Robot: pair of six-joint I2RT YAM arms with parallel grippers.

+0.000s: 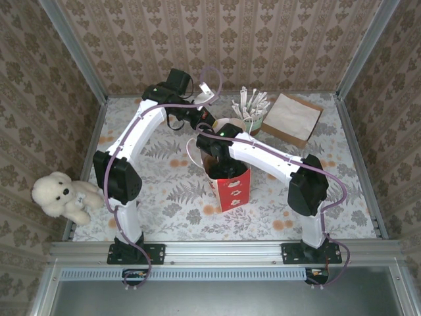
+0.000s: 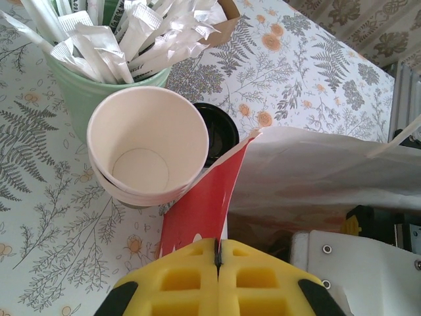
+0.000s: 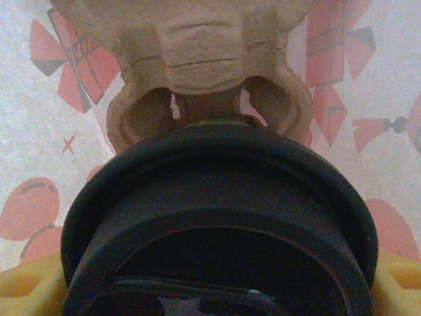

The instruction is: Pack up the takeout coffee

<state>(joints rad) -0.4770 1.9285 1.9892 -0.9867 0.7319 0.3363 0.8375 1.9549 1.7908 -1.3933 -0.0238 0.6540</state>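
Where the red paper gift bag (image 1: 233, 191) stands open in the middle of the fern-printed table (image 1: 171, 197), the left pincer (image 2: 217, 253) is clenched on its upper edge. Its yellow foam fingers (image 2: 177, 283) are pressed together, with the red paper nipped in the seam between them.

A small stack of round paper cups, pale cream at the rim and inside (image 2: 148, 148), stands upright and empty on the table outside the bag, just beside that pinched edge. A mint-green cup stuffed with white paper-wrapped sticks (image 2: 79, 99) stands right behind it. A flat black round disc (image 2: 220, 131) lies close against its far side.

The right pincer (image 1: 220, 166) reaches down into the bag's mouth. In its wrist view the yellow fingers (image 3: 23, 293) stand wide apart, grasping the takeout coffee, whose broad black round lid spans the gap between them. Beyond it lies a tan moulded pulp tray (image 3: 210, 46) against the bag's white lining. A thin greenish sliver shows at the far edge of the black lid, too small to identify.
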